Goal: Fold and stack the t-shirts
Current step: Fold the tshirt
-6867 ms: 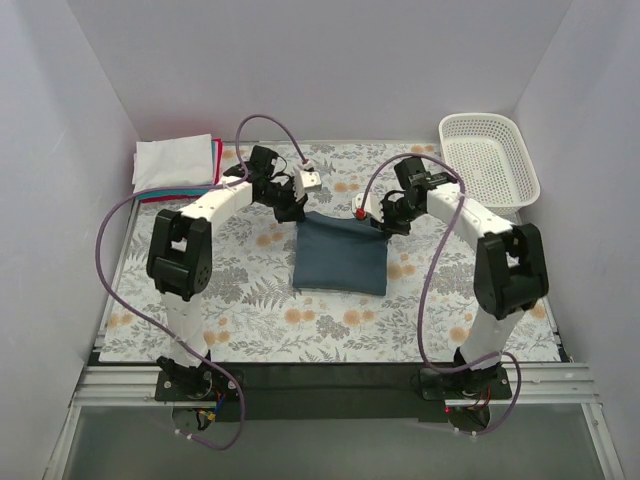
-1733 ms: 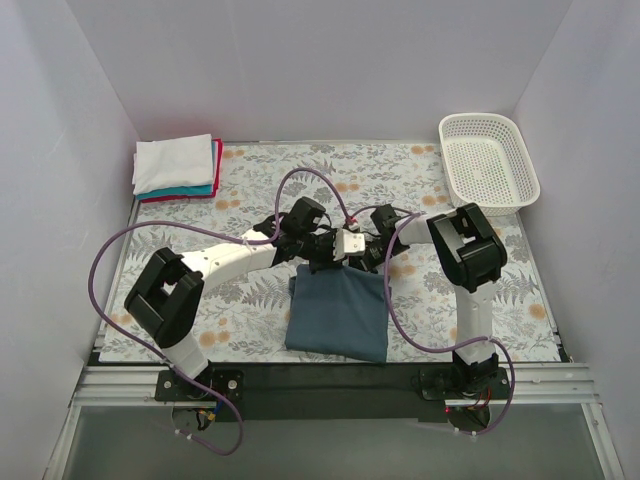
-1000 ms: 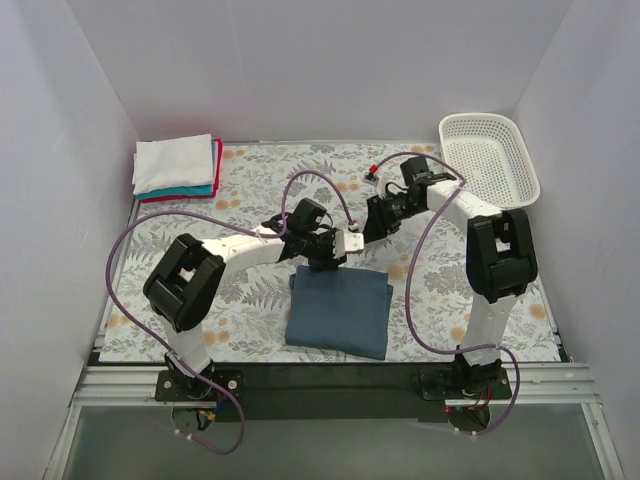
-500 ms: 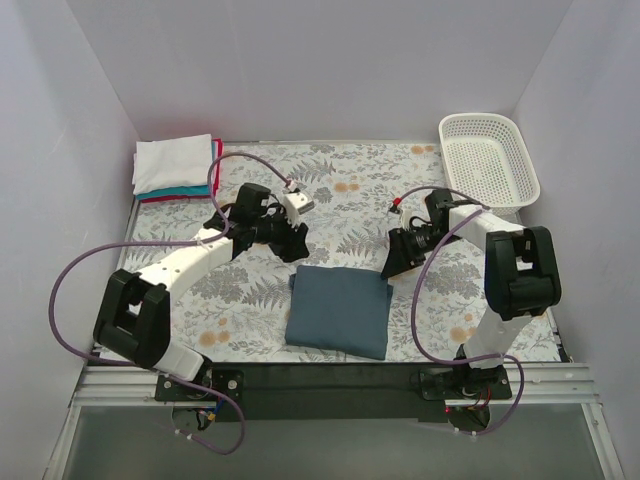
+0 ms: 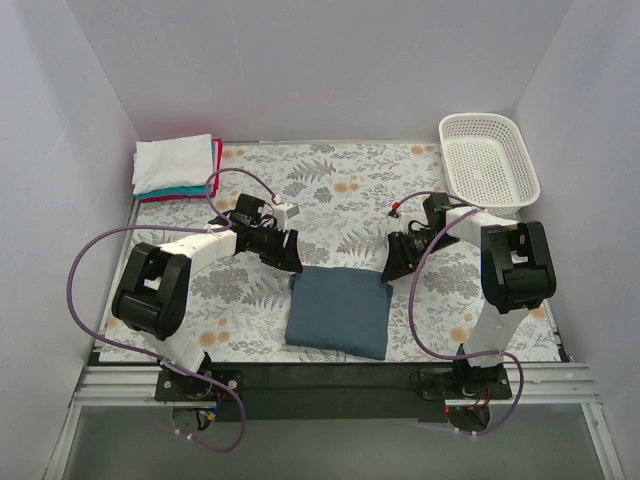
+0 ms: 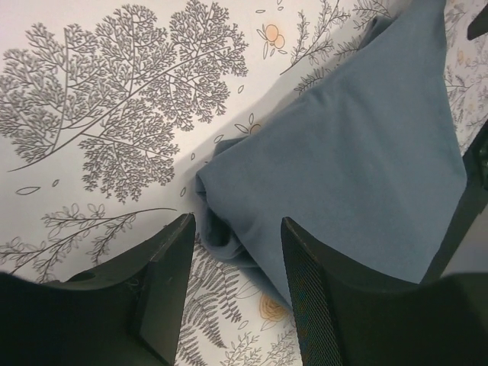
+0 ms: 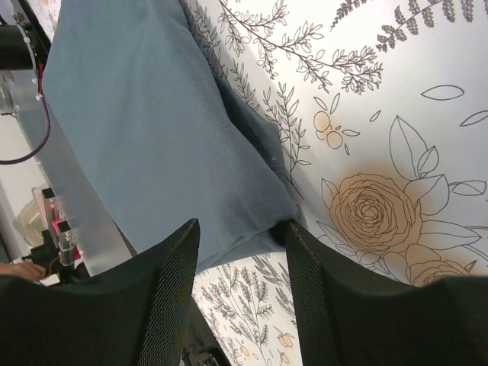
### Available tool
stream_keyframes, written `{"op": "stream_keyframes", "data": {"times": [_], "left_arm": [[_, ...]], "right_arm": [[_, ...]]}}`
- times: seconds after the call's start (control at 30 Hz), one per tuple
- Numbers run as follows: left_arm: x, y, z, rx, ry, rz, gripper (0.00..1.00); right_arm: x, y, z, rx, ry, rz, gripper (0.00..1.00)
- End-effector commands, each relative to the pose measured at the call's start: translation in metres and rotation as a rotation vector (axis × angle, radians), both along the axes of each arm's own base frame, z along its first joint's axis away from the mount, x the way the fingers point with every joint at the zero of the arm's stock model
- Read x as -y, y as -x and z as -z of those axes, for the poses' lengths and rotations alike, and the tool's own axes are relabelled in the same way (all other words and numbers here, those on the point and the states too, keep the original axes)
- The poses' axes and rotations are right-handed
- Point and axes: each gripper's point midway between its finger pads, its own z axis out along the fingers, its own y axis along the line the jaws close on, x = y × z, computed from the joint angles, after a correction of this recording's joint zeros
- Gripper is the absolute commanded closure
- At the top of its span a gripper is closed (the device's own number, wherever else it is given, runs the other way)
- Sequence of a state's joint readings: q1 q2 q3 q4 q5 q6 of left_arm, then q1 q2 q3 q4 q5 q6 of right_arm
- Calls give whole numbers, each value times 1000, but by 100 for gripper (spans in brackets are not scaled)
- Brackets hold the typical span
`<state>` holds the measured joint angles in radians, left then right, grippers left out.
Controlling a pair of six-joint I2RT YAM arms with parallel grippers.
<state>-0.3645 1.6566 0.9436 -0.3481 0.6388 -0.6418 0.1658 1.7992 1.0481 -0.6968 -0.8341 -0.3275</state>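
Observation:
A slate-blue t-shirt (image 5: 338, 310) lies folded into a rectangle on the floral mat, near the front middle. My left gripper (image 5: 291, 263) is low at its far left corner and my right gripper (image 5: 392, 268) at its far right corner. In the left wrist view the shirt's (image 6: 343, 152) rounded corner lies just ahead of the open left gripper (image 6: 236, 293), with mat showing between the fingers. The right wrist view shows the shirt's (image 7: 152, 130) corner reaching in between the spread jaws of the right gripper (image 7: 242, 301), not pinched. Folded white, teal and red t-shirts (image 5: 177, 166) are stacked at the far left corner.
A white mesh basket (image 5: 489, 160) stands at the far right corner. The floral mat (image 5: 330, 190) covers the table between grey walls. Purple cables loop off both arms. A dark rail runs along the near edge.
Both grippers have dropped and moved in to the far corners of the folded blue shirt. The shirt itself has stayed in place over the last second.

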Motion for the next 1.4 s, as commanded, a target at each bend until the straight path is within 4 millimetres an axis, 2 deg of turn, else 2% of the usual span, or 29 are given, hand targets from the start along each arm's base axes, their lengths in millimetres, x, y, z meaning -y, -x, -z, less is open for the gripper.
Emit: {"op": "stream_keyframes", "data": {"times": [0.0,0.17,0.27,0.3,0.37,0.4,0.43,0.47,0.5,0.67,0.8,0.83,0.93,0.97,1.07,1.17,1.2,1.23,1.37], "left_arm": [[15,-2,-18,-27,83,11,53],[20,-4,-10,-67,101,4,55],[22,-3,-7,-97,110,0,58],[22,-2,-4,-111,110,-4,60],[23,-2,-5,-114,114,-5,72],[23,-4,-6,-106,111,-10,79],[22,-5,-6,-104,107,-18,84],[21,-6,-7,-94,105,-23,93],[20,-9,-10,-78,105,-32,97],[7,-23,-13,-38,91,-87,100],[-12,-40,-11,-18,63,-147,100],[-14,-41,-12,-18,62,-152,100],[-19,-45,-24,11,64,-160,100],[-20,-46,-30,31,66,-160,100],[-22,-48,-34,51,58,-172,100],[-22,-51,-30,49,57,-179,100],[-22,-52,-24,36,53,-181,100],[-21,-53,-20,32,55,-182,100],[-18,-68,-5,14,45,-193,100]], "right_arm": [[0,0,7,-15,3,10,45],[-2,-2,10,-36,-9,13,49],[-3,-3,12,-46,-14,12,56],[-3,-3,12,-50,-13,13,62],[-4,-5,12,-50,-15,15,70],[-4,-6,12,-48,-13,15,81],[-4,-8,12,-45,-12,15,87],[-4,-8,12,-43,-11,14,94],[-4,-10,11,-37,-9,16,99],[3,-33,8,36,25,49,99],[22,-50,7,90,105,109,99],[26,-53,1,114,110,120,99],[34,-48,-12,160,119,123,99],[35,-44,-14,162,126,116,99],[42,-41,-14,199,167,108,99],[44,-43,0,170,184,110,99],[42,-44,4,156,179,112,99],[41,-44,17,118,179,115,99],[40,-60,41,99,188,122,99]]}}
